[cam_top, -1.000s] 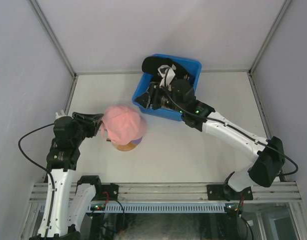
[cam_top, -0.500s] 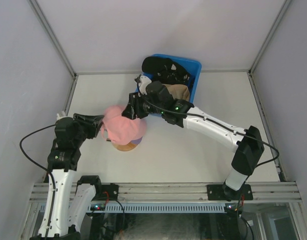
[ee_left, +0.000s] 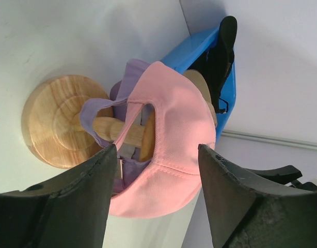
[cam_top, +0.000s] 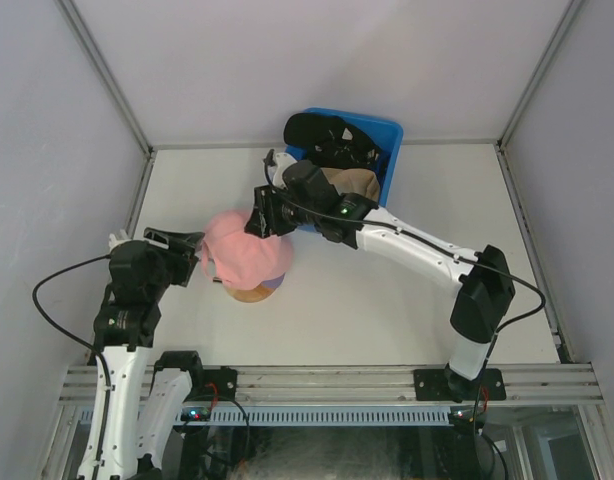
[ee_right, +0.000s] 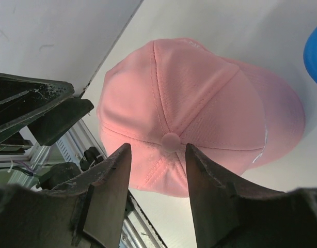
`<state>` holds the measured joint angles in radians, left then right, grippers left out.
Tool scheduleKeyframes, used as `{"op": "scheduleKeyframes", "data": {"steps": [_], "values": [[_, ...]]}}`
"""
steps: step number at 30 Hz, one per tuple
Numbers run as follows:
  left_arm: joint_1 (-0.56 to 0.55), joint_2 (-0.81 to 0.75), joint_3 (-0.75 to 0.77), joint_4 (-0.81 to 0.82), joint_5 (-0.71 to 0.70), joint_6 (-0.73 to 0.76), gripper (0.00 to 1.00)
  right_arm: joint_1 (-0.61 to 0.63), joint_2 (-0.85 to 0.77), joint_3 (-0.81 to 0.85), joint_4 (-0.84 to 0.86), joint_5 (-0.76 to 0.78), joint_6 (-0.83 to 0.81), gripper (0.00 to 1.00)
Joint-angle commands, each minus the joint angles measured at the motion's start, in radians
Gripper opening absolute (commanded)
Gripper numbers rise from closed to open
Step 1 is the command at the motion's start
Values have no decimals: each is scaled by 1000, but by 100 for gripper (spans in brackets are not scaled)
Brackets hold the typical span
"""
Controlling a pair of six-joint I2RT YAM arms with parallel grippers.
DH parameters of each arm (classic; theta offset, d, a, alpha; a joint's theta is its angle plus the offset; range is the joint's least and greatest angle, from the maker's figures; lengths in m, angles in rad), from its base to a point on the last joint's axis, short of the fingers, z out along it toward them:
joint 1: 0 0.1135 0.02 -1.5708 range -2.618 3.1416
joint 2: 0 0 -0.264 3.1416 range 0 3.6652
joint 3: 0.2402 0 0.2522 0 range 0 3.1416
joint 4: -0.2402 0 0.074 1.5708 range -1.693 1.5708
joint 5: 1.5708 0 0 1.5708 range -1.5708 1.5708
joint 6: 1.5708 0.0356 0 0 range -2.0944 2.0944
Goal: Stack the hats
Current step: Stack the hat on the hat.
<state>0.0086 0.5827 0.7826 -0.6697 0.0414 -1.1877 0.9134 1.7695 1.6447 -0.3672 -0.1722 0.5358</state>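
Pink cap [ee_right: 200,98] hides most of lavender cap [ee_left: 128,70] (strap peeks out); left gripper [ee_left: 157,150], right gripper [ee_right: 157,150] both released.

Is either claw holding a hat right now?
Neither. The left gripper stands open around the pink cap's back edge; the right gripper hovers open over its crown.

So the left gripper [ee_left: 157,155] is sitting with its two fingers spread wide, nothing pinched, and the pink cap [ee_left: 179,119] is showing in the gap. That cap is lying over a lavender cap [ee_left: 128,70], both perching on the wooden head-form stand [ee_left: 50,124]. Behind them a black cap [ee_left: 225,41] is hanging over the blue bin [ee_left: 197,46] rim.
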Motion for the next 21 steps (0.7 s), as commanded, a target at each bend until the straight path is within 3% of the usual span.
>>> {"op": "scheduleKeyframes", "data": {"steps": [1,12,21], "values": [[-2,-15,-10,-9,-45,42,69,4,12,62,-5,13,-35,46],[-2,-14,-13,-24,-74,76,69,1,55,106,-44,15,-57,45],[-2,-21,-25,-22,-84,76,69,8,93,172,-125,45,-99,31]]}}
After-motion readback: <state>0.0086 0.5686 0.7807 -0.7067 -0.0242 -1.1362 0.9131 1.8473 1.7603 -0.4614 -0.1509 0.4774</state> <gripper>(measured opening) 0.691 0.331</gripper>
